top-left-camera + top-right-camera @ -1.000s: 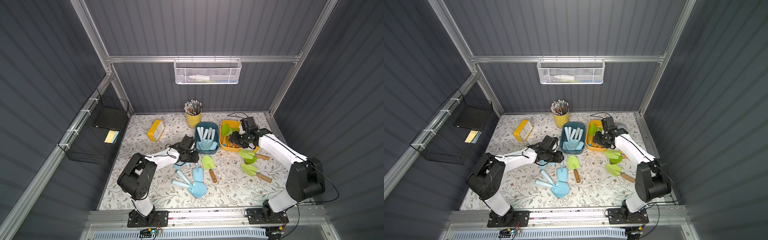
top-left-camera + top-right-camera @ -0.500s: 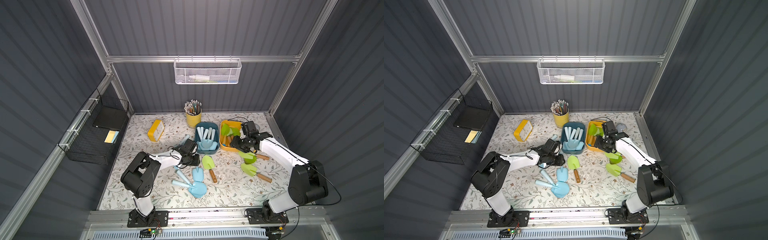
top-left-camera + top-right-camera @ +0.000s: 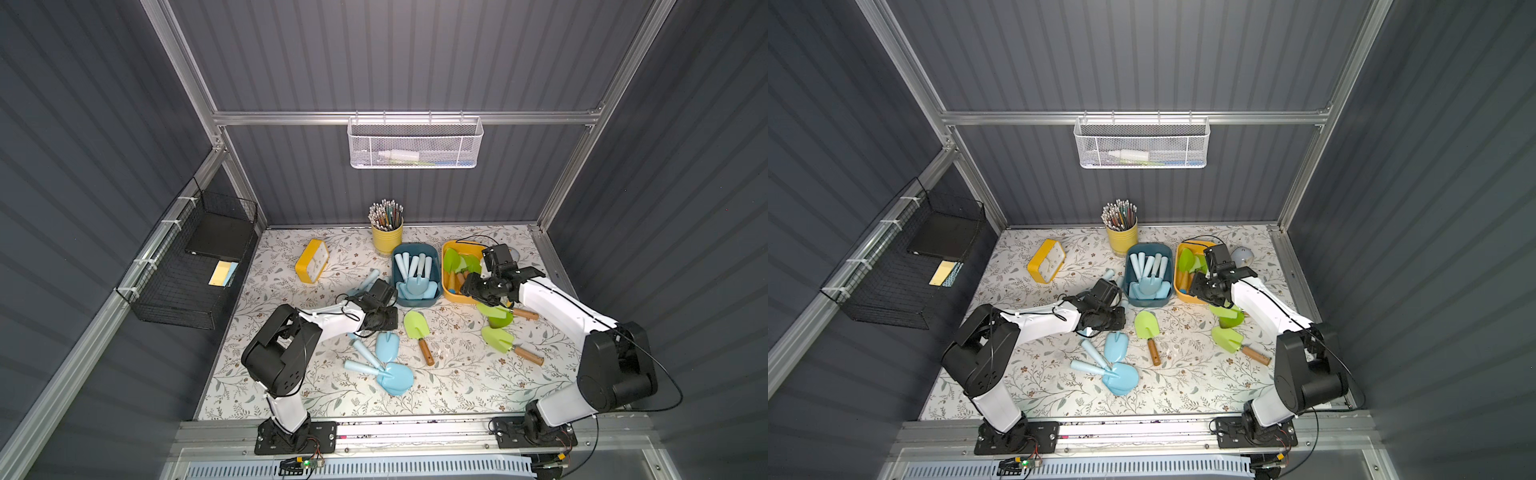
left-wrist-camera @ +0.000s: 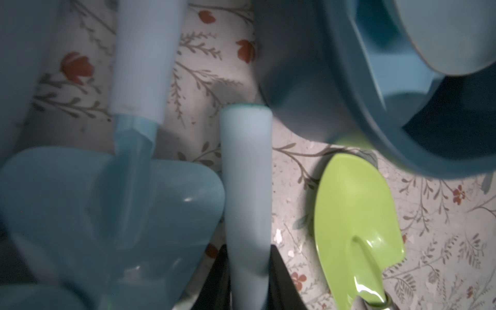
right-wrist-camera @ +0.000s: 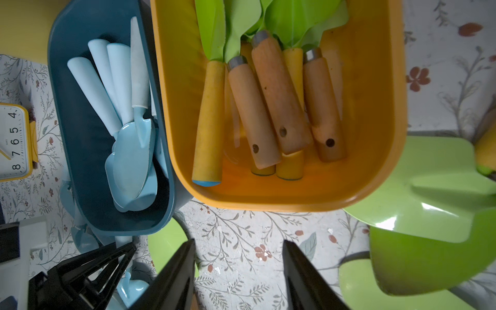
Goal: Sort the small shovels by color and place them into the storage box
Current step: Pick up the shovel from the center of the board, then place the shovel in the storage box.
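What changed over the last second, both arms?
Left gripper closed onto the handle of a pale blue shovel beside the blue box. Right gripper, open and empty, drew back from over the yellow box toward its near rim. Both boxes and the green shovel between the arms stayed put.

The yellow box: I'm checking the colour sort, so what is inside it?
Green-bladed shovels lie in the yellow box: three brown wooden handles on top, yellow handles beside and beneath. Every blade in view there is green. The upper handles hide how many lie underneath.
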You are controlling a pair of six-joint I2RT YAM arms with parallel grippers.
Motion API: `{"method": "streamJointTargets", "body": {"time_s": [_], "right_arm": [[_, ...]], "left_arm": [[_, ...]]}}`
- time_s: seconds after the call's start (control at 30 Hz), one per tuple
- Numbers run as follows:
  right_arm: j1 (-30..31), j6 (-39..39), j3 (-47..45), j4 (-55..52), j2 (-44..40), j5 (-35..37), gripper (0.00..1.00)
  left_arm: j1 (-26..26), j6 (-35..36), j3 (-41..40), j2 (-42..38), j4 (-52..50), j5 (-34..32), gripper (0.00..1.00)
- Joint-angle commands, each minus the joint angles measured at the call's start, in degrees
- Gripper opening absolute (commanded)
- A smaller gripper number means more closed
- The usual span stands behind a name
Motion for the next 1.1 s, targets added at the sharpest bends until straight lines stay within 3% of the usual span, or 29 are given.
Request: {"method": "streamJointTargets", "body": {"time_s": [0.0, 0.2, 0.37, 0.53, 0.77, 0.9, 1.07], "right_arm": [[0.18, -0.94, 1.98, 0.65, 2.06, -0.04, 0.56], [0.18, -1.04, 3.72, 1.45, 4.88, -1.88, 0.56], [0.18, -1.40, 4.77, 1.64, 5.80, -2.20, 0.56], [0.15, -1.83, 4.95, 1.26, 5.51, -1.32, 0.56], [-0.35, -3.14, 4.98, 0.33, 4.97, -0.05, 0.56], [-0.89, -3.64, 5.16, -0.21, 4.53, -0.14, 0.56], [-1.34, -3.98, 4.76, -0.47, 3.78, -0.29, 0.56]], "left_arm": [[0.25, -2.54, 1.85, -1.47, -5.50, -5.61, 0.00], [0.32, -4.97, 9.67, -3.56, -9.21, -8.08, 0.00], [0.41, -4.32, 21.43, -1.45, -14.00, -12.19, 0.00], [0.41, -0.04, 37.68, 5.37, -16.66, -11.07, 0.00], [0.41, 6.20, 57.54, 21.08, -17.02, -8.25, 0.00], [0.41, 8.01, 62.41, 26.95, -17.69, -10.03, 0.00], [0.50, 8.55, 61.55, 29.52, -17.34, -10.42, 0.00]]}}
